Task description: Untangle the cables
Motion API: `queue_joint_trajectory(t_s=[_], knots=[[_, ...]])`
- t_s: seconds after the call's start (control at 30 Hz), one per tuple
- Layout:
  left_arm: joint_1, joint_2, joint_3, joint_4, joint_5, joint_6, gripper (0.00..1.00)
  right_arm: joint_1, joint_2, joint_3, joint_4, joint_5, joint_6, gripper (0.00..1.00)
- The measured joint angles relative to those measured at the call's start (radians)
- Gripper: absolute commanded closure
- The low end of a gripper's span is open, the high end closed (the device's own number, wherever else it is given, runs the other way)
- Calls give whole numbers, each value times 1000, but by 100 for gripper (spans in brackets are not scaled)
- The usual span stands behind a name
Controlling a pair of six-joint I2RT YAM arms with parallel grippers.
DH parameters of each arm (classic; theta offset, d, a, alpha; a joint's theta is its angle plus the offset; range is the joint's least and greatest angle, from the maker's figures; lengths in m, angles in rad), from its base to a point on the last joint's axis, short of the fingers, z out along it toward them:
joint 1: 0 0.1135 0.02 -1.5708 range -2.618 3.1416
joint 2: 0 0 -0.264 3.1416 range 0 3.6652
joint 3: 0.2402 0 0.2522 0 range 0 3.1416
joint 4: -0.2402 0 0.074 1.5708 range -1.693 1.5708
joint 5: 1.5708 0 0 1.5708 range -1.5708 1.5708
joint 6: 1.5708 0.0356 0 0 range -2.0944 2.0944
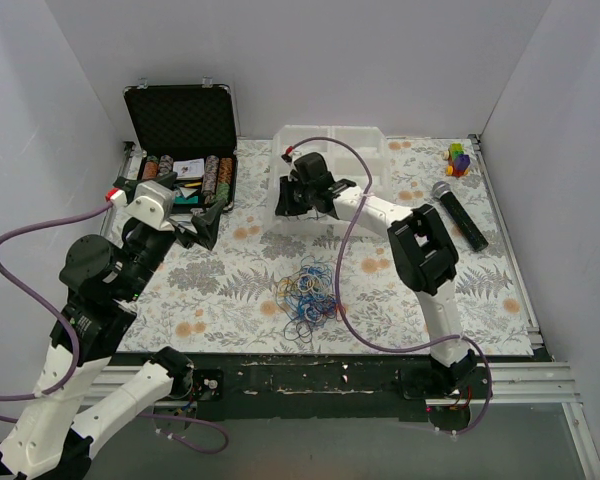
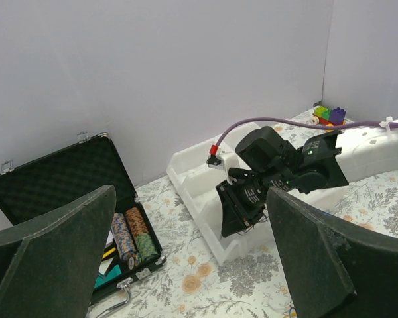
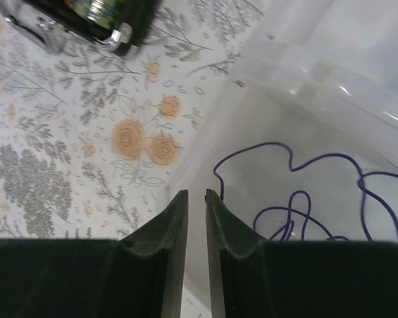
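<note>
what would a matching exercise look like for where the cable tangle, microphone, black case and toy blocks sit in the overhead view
Things:
1. tangle of cables
2. microphone
3. black case
4. toy blocks

Places:
a. far right corner
b. in the middle, towards the near edge
c. far left, lid standing open
d. right side, lying flat

Pairs: 1-b, 2-d, 3-c, 4-a
</note>
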Motion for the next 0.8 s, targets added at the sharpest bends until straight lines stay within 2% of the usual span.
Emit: queue_joint_trajectory(t_s=[0.07,0.13,0.33,0.4,0.6,0.67,0.8], knots=[[0,0,-2,0,0,3,2,-10,19,0,-33,11,4,75],[0,0,-5,0,0,5,2,-21,27,0,-56,19,7,70],[0,5,-12,0,0,7,2,-42,19,-1,-74,29,-1,43],[0,10,-13,1,0,9,2,-42,-10,-18,-70,33,-6,38],[0,32,-13,8,0,14,2,-43,-214,-123,-65,53,-20,33],[0,39,-13,8,0,14,2,-45,-314,-192,-45,77,-29,29],[0,47,-13,7,2,14,2,-64,-454,-315,-28,134,-57,29]])
